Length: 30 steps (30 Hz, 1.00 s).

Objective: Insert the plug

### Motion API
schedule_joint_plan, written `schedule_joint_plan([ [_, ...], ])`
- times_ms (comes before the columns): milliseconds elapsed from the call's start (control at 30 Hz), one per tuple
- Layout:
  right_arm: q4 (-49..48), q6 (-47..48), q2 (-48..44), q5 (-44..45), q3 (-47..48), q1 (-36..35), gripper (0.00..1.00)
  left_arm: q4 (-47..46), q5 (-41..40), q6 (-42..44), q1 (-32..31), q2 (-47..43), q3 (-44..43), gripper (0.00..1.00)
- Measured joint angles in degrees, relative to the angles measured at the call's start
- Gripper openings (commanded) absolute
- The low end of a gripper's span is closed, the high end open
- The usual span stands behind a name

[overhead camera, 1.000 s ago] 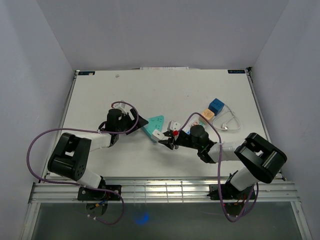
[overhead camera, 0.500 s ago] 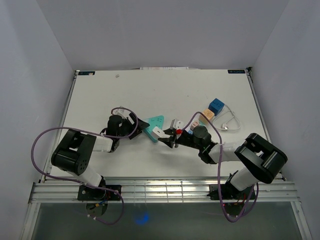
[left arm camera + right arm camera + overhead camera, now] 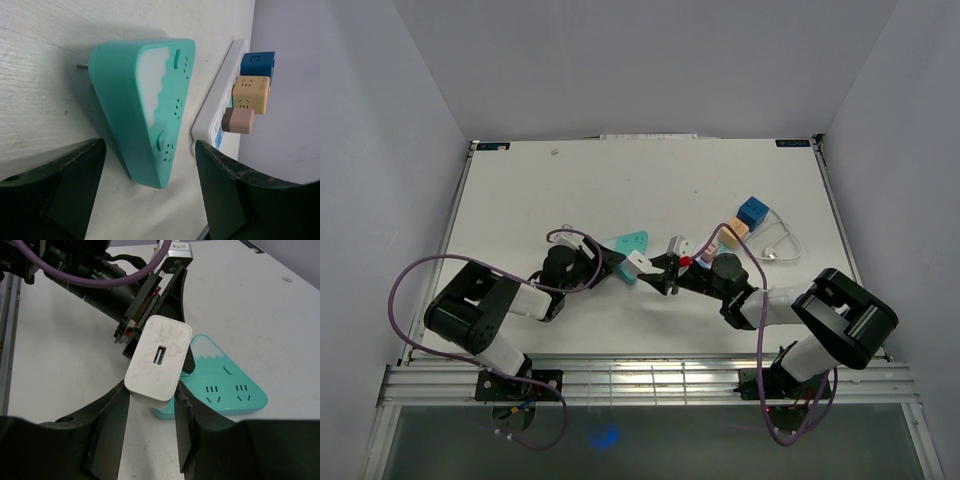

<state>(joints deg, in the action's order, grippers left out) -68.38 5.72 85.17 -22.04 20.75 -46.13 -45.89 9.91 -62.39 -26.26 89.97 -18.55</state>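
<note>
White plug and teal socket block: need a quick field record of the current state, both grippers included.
right gripper: shut on white plug, USB port facing its wrist camera
white plug: held in the air well above teal socket block, not seated; prongs hidden
left gripper: open, one finger on each side of the block
teal socket block: flat on table, visible sockets empty
white power strip: beside the block, carrying blue cube, tan cube, pink cube

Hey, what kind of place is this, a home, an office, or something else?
Most likely a robotics lab test cell: a left arm and right arm bolted at a white table's near edge, plain walls boxing it in, with a teal power strip, a plug and adapter cubes as props.
</note>
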Motion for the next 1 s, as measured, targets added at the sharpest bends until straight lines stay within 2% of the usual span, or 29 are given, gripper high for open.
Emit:
schedule_joint_plan([
  [433, -3.1, -1.3, -2.8, -0.2, -3.1, 0.0, 0.08, -5.0, -5.3, 0.5, -0.9, 4.0, -0.5, 0.72],
  [567, -3.5, -1.6, -3.2, -0.2, -3.6, 0.0, 0.08, -5.5, -7.0, 1.0, -0.9, 4.7, -0.8, 0.63],
  [600, -3.6, -1.7, -3.3, -0.2, -3.7, 0.0, 0.08, -5.8, -7.2, 1.1, -0.9, 5.2, -0.9, 0.57],
  [867, -3.7, -2.4, -3.5, -0.2, -3.7, 0.0, 0.08, -11.7, -7.1, 0.6, -0.9, 10.0, -2.6, 0.41],
  [1000, -3.6, -2.3, -3.5, -0.2, -3.7, 0.0, 0.08, -11.4, -6.5, 1.7, -0.9, 9.3, -2.6, 0.39],
])
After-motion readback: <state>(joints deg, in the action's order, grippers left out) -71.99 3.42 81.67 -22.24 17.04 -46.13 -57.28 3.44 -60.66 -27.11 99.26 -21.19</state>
